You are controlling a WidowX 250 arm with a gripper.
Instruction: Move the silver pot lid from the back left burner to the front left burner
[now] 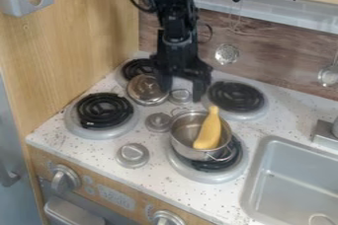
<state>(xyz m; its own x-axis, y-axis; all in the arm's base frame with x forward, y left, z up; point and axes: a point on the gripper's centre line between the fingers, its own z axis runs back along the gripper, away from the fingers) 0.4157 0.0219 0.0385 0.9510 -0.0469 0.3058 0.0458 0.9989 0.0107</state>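
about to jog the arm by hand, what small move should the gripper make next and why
Probably ease the gripper toward the yellow toy: its fingers are apart with nothing between them, and the toy leans in the metal pot, narrow end toward the gripper.

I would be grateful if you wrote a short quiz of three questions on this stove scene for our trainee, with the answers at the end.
1. What colour is the toy in the metal pot?
2. True or false: the metal pot stands in the sink.
3. How do the fingers of the gripper stand?
a) shut on the toy
b) spread apart
c) pressed together

Key:
1. Yellow.
2. False; it stands on a black coil burner.
3. b
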